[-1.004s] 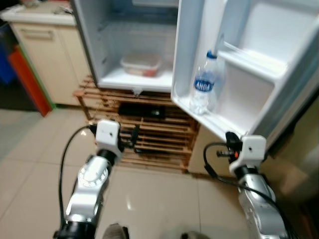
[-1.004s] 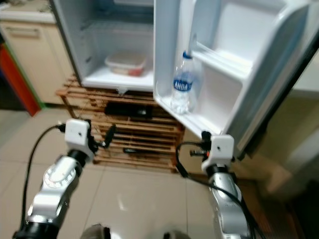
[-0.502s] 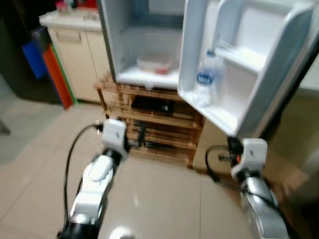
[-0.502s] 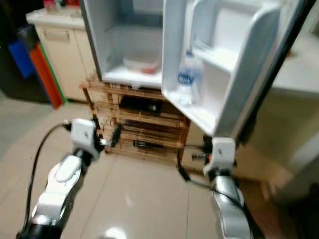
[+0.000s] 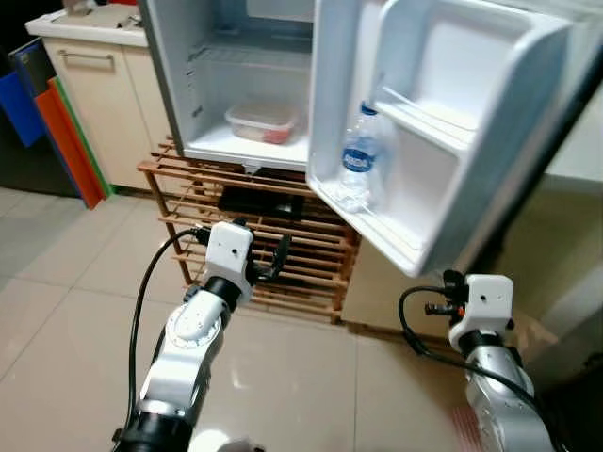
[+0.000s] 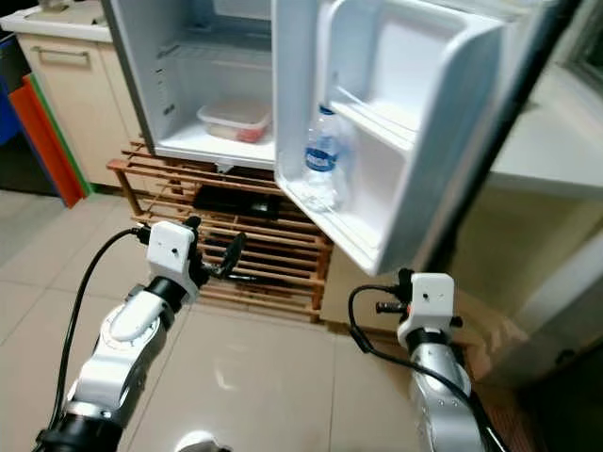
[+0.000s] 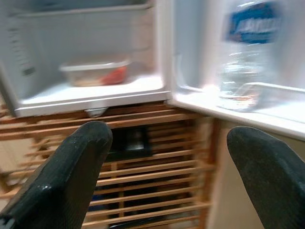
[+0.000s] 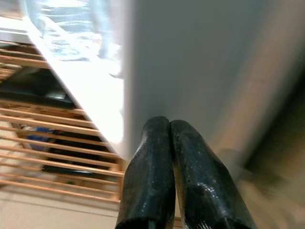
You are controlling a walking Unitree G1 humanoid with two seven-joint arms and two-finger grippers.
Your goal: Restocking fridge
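Left eye view shows the fridge (image 5: 188, 85) standing open on a wooden slatted rack (image 5: 311, 254), its door (image 5: 443, 141) swung wide. A water bottle (image 5: 358, 169) stands upright in the door's lower shelf; a lidded food container (image 5: 262, 122) sits on the fridge floor. The left pincer (image 7: 167, 176) is spread wide, facing the rack. The right pincer (image 8: 167, 176), pressed together and empty, points at the door's underside.

A home kitchen is showing here: a small white fridge (image 5: 188, 104) is sitting open on a slatted wooden rack (image 5: 311, 268), a cream cabinet (image 5: 94, 104) is standing beside it, and glossy beige floor tiles (image 5: 66, 311) are running underneath.
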